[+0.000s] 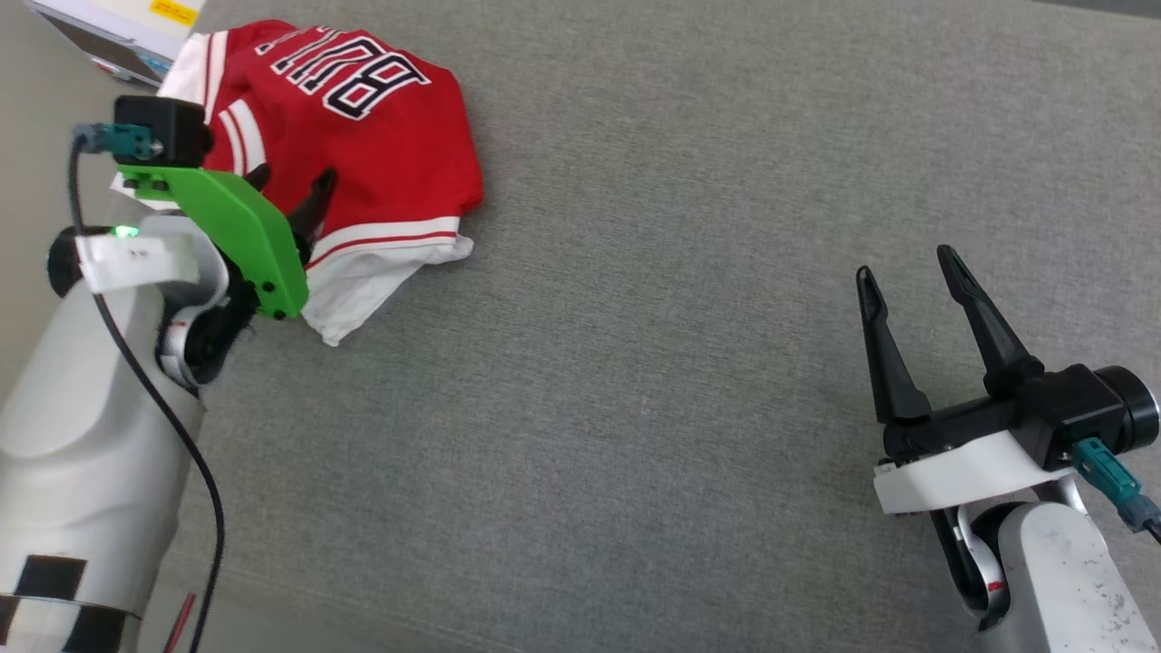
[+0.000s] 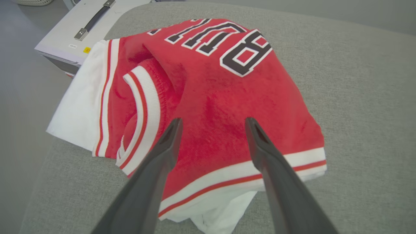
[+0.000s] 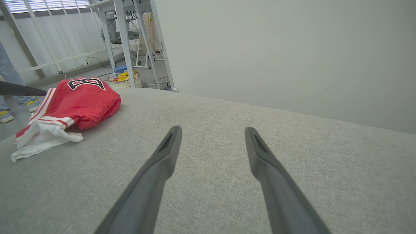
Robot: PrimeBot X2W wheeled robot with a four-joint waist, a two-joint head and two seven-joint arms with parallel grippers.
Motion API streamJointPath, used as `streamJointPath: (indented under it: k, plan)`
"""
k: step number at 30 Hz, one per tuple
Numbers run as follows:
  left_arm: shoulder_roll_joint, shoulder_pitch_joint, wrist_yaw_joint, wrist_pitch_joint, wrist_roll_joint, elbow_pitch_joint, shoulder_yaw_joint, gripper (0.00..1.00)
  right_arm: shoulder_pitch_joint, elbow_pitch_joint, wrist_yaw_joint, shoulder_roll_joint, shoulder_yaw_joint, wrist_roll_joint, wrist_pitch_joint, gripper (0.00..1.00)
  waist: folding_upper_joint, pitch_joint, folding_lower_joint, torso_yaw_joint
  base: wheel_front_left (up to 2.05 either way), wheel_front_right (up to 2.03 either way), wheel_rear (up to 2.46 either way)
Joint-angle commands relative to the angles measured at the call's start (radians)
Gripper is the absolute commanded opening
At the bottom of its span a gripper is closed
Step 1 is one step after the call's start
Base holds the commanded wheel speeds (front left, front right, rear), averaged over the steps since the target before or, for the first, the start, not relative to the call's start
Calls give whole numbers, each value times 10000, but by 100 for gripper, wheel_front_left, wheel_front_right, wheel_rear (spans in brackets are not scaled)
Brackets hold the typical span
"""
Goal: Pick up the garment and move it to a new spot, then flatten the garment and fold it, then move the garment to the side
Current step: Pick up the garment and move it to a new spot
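The garment [image 1: 363,145], a red jersey with white sleeves, striped trim and black lettering, lies crumpled at the far left of the grey cushioned surface [image 1: 653,363]. My left gripper [image 1: 290,186] hovers open just over its near part, fingers spread above the red cloth [image 2: 211,107]. In the left wrist view nothing sits between the two dark fingers [image 2: 169,143]. My right gripper [image 1: 902,268] stands open at the lower right, far from the garment [image 3: 81,100], over bare fabric.
A white case with a handle [image 2: 81,29] stands beyond the surface's left edge, close behind the garment. In the right wrist view a basket [image 3: 123,81], table legs and a person's foot [image 3: 6,115] show on the floor beyond. The surface's far-left edge runs beside the garment.
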Motion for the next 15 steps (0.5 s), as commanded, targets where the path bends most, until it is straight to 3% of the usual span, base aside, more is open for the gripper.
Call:
streamJointPath:
  k: [1, 9, 15]
  plan:
    - [243, -281, -25, 378, -350, 160, -73, 100, -192, -75, -9, -13, 17, -29, -46, 100, 0, 1000, -2, -982, 0, 0, 0]
    - [1325, -1085, -26, 2292, -1735, 936, -430, 100, -410, -199, -9, 94, 16, -11, -46, 100, 0, 1599, -2, -1558, 0, 0, 0]
    - [1615, -1022, -26, 2972, -2000, 1411, -852, 100, -448, -235, -9, 157, -24, 10, -46, 100, 0, 1690, -2, -1718, 0, 0, 0]
